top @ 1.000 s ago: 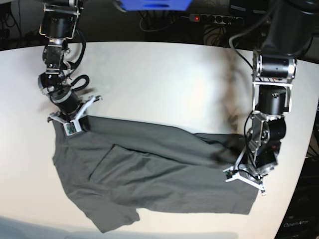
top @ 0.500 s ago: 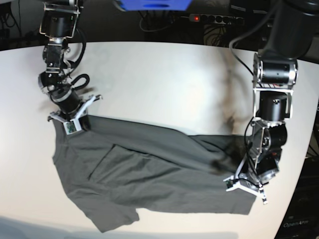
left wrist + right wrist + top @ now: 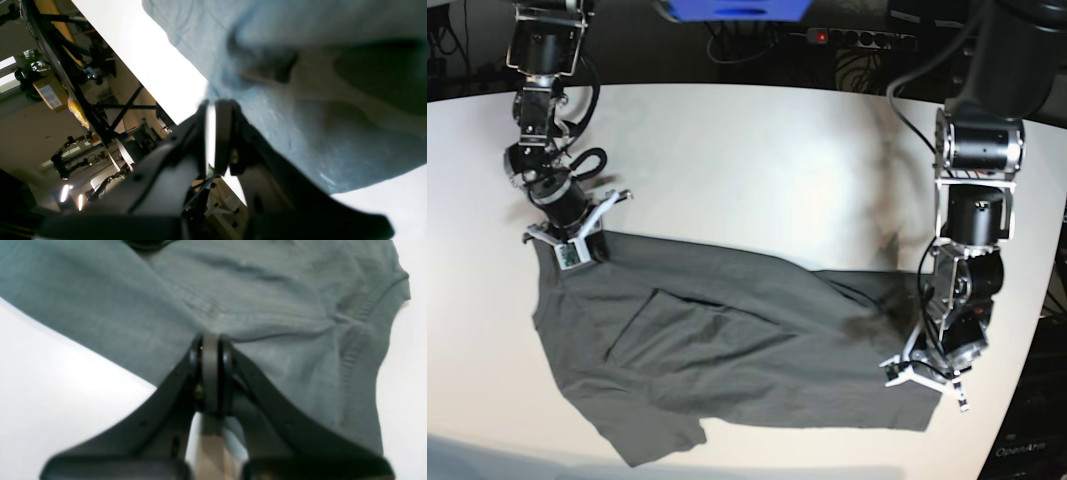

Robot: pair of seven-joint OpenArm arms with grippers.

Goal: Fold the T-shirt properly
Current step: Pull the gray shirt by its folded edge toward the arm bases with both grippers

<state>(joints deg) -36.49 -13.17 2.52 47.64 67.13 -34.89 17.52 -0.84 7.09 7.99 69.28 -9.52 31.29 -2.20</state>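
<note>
Base view shows my left gripper (image 3: pixel 924 375) slightly higher and nearer to the front edge of the table (image 3: pixel 757 150) than it was one second ago; it has travelled along the left side of the T-shirt (image 3: pixel 727 350) and now sits over the hem corner. In the left wrist view the jaws are closed, with only a thin bright slit between them, and the grey cloth lies just past the tips. I cannot tell from these pictures whether a fold of fabric is pinched there or the tips only press beside it.

My right gripper (image 3: pixel 570 238) has almost not moved. It stands at the back right corner of the shirt. In the right wrist view its jaws are clenched and a grey strip sits between the fingertips (image 3: pixel 198 355), so I judge it is grasping the T-shirt (image 3: pixel 233 300) near a seam.

The shirt itself lies on the white table, spread wide across the front half, with one sleeve pointing toward the front edge and a long diagonal ridge running from my right gripper toward my left one. It is still wrinkled and not yet a neat rectangle.

I think this change means I am stretching the cloth between two corners. The risk is that the left side slips if nothing is really held.
</note>
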